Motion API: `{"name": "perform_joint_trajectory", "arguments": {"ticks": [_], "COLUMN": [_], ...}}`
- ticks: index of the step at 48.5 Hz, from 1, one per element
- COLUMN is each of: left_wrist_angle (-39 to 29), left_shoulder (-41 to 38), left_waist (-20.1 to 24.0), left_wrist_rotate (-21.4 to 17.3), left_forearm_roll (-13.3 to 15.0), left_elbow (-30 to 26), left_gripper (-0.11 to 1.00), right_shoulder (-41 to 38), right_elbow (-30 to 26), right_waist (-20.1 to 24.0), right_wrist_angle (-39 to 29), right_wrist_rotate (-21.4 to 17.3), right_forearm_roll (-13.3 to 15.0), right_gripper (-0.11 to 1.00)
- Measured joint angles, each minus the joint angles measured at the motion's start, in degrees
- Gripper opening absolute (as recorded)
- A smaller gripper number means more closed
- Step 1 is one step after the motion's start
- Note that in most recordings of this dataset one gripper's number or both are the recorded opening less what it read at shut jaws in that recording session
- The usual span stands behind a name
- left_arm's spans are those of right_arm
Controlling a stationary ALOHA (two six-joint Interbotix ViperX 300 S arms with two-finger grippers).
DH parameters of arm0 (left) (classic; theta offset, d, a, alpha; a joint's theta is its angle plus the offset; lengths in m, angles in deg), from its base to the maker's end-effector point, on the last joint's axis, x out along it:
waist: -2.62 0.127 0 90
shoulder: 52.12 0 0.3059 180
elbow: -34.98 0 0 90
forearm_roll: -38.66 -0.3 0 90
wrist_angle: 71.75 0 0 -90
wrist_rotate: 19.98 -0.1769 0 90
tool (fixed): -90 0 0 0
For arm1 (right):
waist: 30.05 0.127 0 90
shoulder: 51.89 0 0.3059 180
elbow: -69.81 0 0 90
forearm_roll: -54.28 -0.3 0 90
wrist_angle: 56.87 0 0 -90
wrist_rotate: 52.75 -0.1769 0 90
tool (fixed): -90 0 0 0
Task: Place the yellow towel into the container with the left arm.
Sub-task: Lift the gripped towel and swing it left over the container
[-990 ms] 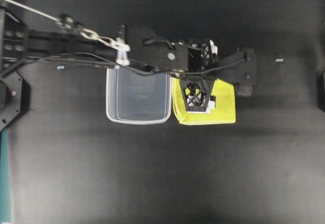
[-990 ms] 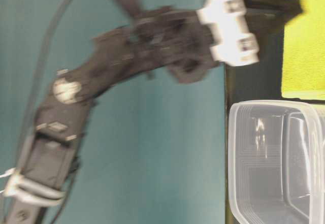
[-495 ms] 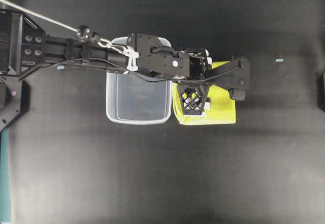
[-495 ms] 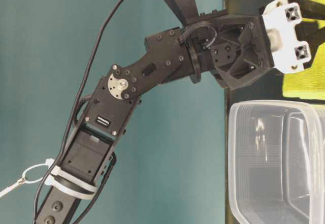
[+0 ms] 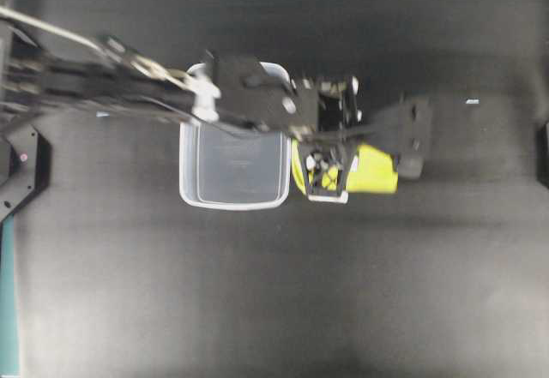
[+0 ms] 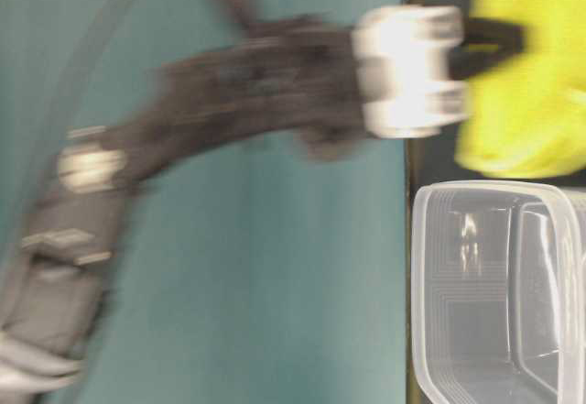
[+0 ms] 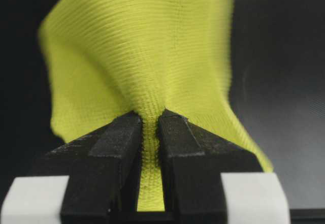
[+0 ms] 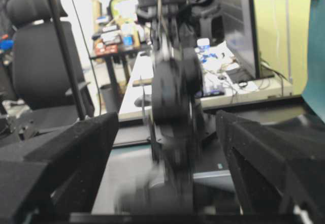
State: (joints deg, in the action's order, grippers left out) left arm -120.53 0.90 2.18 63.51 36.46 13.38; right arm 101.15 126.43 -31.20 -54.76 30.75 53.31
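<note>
The clear container (image 5: 233,168) sits with nothing inside on the black table (image 5: 274,301), the bunched yellow towel (image 5: 373,171) just at its three o'clock, pinched between the left gripper's (image 7: 150,132) closed jaws, while the right gripper (image 8: 167,148), jaws wide apart, faces a cluttered room.

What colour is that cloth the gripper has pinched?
Bright yellow-green, a finely ribbed weave. The yellow towel shows best in the left wrist view, pinched in the left gripper.
</note>
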Motion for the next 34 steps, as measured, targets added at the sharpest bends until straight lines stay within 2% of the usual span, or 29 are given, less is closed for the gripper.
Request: {"name": "perform_joint_trajectory", "arguments": {"ticks": [10, 15, 23, 34], "left_wrist_angle": [-8.26, -11.69, -12.13, -7.47], "left_shoulder": [11.25, 17.31, 24.61, 30.06], "left_waist": [0.88, 1.76, 2.99, 3.16], "left_wrist_rotate": [-0.09, 0.09, 0.26, 0.18], "left_forearm_roll": [0.0, 0.0, -0.09, -0.09], "left_elbow": [-1.14, 0.44, 8.35, 18.63], "left_gripper": [0.07, 0.07, 0.07, 0.07], "right_shoulder": [0.18, 0.18, 0.26, 0.26], "right_elbow": [0.09, 0.09, 0.0, 0.0], "right_waist": [-0.44, -0.53, -0.53, -0.53], "right_wrist_angle": [0.44, 0.62, 1.58, 2.46], "right_wrist_rotate": [0.0, 0.0, 0.0, 0.0], "right_forearm_roll": [0.0, 0.09, 0.0, 0.0], "right_gripper": [0.75, 0.75, 0.75, 0.75]}}
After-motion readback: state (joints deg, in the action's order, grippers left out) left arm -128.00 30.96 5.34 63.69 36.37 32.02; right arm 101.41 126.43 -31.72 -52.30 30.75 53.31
